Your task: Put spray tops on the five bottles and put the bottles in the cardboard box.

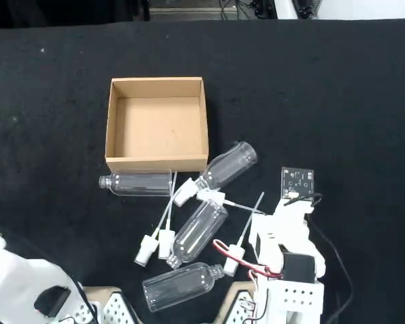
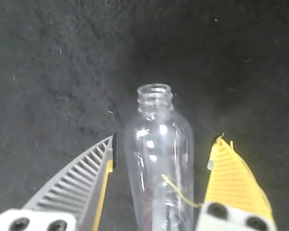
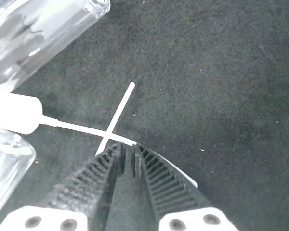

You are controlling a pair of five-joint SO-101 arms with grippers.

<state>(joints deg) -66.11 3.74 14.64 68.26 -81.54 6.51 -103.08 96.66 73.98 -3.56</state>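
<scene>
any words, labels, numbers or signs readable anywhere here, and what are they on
None can be read.
The cardboard box has plain walls.
The clear bottles carry no labels.
The white spray tops are unmarked.
The small dark board on an arm shows pale dots, too small to read as print.

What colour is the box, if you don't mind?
The box is plain brown, clearest in the high view.
</scene>
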